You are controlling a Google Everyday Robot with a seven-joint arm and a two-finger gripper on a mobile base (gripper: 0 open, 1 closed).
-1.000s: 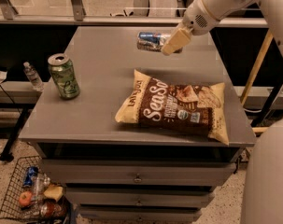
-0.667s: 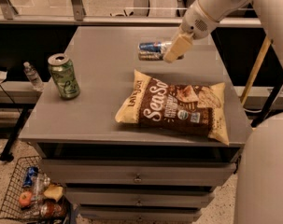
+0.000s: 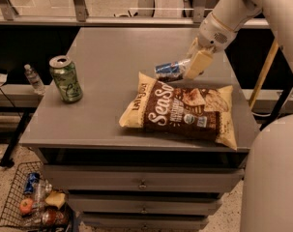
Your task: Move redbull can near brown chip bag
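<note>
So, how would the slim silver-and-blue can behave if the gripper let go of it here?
The slim silver-and-blue can lies on its side in the gripper, just behind the brown crinkly chip bag; released, it would probably roll. Its smooth metal wall looks slippery, so it may shift in the grip.

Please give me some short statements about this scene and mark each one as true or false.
1. The gripper holds the slim silver and blue redbull can sideways. True.
2. That can is close to the far edge of the large flat brown chip bag. True.
3. The fat green can lies tipped over. False: it stands upright on the left of the grey table.
4. A basket sits on the table. False: the wire basket is on the floor.
</note>
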